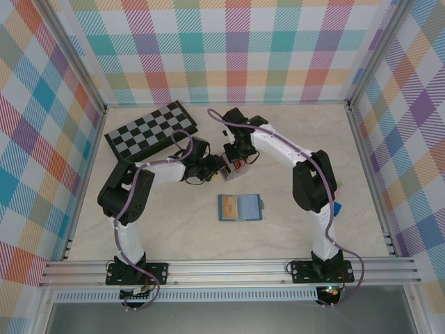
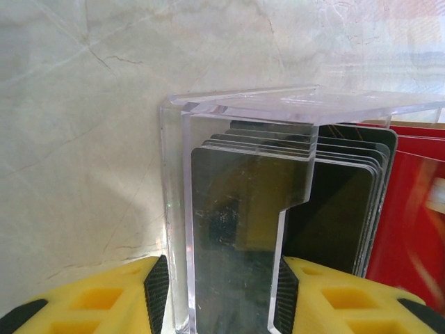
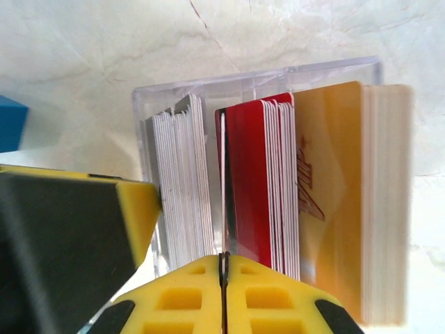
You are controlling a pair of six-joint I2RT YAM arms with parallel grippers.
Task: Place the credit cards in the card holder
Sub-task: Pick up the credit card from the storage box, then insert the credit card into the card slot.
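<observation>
Acrylic card holder [image 3: 257,76] already stores many credit cards [image 3: 327,195]. Left end effector [image 2: 221,299] grasps it; right end effector [image 3: 224,292] is clenched on one red card [image 3: 223,202], not yet seated.

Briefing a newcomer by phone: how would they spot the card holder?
On the pale table, find the chessboard at the back left; look right of it, mid-table. The card holder is a clear plastic box of upright cards, unlike the flat blue-grey wallet nearby.

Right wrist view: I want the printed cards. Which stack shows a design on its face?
The yellow stack at the right end: brown print marks its front card; the red stack and white stack look plain.
</observation>
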